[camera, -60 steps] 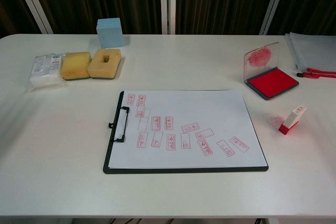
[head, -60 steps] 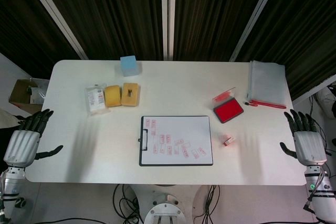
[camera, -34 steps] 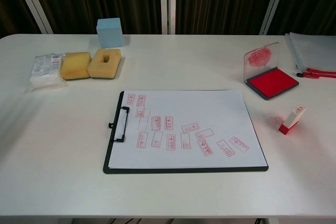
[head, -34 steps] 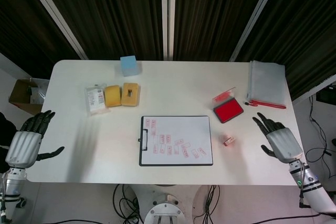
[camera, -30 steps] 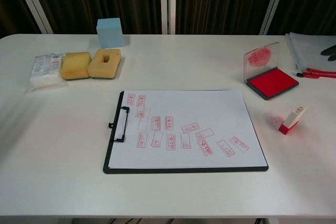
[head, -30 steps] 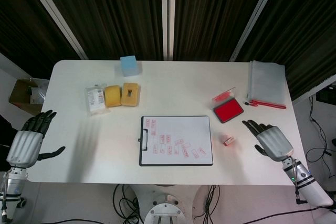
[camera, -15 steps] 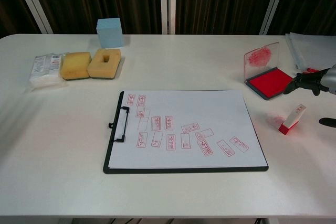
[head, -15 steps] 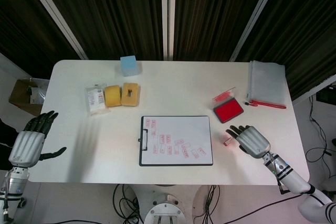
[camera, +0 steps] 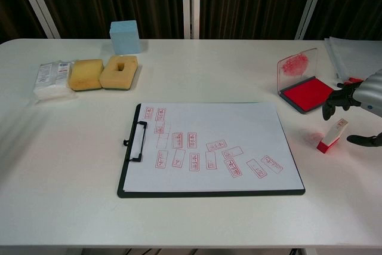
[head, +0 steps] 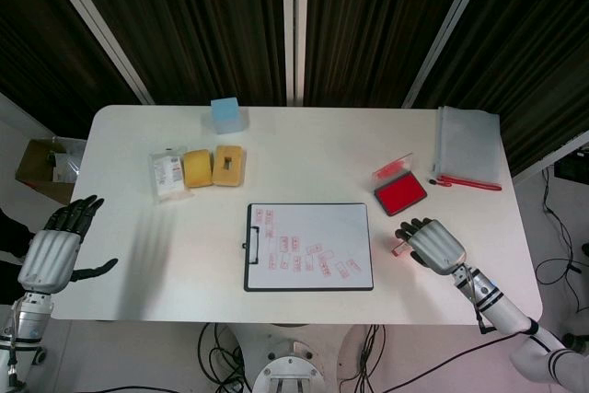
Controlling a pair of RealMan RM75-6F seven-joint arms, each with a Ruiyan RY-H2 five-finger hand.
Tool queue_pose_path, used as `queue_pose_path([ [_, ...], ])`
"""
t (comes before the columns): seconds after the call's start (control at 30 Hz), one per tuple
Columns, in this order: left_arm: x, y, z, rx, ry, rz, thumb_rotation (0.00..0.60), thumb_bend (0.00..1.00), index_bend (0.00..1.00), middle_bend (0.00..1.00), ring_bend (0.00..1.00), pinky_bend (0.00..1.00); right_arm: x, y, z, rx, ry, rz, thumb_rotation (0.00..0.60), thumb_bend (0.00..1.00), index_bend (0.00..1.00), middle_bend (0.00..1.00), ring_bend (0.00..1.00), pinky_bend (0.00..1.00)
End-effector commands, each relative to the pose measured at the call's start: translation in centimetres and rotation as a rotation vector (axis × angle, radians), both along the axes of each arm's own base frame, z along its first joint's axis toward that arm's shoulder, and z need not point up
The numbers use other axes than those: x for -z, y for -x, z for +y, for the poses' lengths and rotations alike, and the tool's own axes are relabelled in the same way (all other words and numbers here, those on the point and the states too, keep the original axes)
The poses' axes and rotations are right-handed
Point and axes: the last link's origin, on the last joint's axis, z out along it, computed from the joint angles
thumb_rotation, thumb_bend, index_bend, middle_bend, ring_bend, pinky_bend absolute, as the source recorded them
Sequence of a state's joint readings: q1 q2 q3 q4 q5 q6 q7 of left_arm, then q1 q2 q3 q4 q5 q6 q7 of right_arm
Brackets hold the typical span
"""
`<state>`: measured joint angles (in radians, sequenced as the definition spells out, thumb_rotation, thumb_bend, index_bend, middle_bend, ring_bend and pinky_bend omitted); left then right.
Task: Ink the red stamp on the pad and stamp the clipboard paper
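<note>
The red-and-white stamp (head: 399,248) (camera: 332,136) lies tilted on the table, right of the clipboard (head: 308,247) (camera: 209,147). The clipboard paper carries several red imprints. Behind the stamp sits the red ink pad (head: 400,194) (camera: 309,94) with its clear lid raised. My right hand (head: 434,243) (camera: 361,101) hovers just over the stamp, fingers spread above it and thumb apart on the near side, holding nothing. Off the table's left edge my left hand (head: 51,250) hangs open and empty; the chest view does not show it.
A blue box (head: 225,115) stands at the back. Two yellow sponges (head: 213,167) and a wrapped packet (head: 167,173) lie at the left. A grey pouch (head: 467,144) and a red pen (head: 467,182) lie at the far right. A cardboard box (head: 46,167) sits beyond the left edge.
My right hand has swung in from the table's right edge leftward and now sits over the stamp. The left hand has barely shifted. Stamp, pad and clipboard have not moved.
</note>
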<state>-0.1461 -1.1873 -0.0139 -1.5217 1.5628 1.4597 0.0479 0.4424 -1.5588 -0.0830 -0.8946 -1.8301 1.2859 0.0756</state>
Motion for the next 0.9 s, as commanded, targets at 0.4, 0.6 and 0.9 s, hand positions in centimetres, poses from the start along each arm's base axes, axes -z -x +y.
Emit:
queue_pose_path([
  [0.4,-0.05,0.31,-0.03,-0.005,0.000,-0.004,0.441,0.12,0.07,0.07,0.10,0.18,1.30,0.18,-0.11,-0.007,-0.011,-0.033,0.600,0.22,0.51,0.44,0.43,0.64],
  [0.6,-0.06,0.40,-0.02,-0.006,0.000,-0.006,0.440,0.12,0.07,0.07,0.10,0.18,1.20,0.31,-0.21,-0.001,0.002,-0.039,0.600,0.22,0.51,0.46,0.43,0.64],
  [0.9,-0.01,0.43,0.00,-0.007,0.002,-0.006,0.440,0.12,0.07,0.07,0.10,0.18,1.27,0.46,-0.19,0.004,0.003,-0.039,0.600,0.22,0.52,0.48,0.43,0.64],
])
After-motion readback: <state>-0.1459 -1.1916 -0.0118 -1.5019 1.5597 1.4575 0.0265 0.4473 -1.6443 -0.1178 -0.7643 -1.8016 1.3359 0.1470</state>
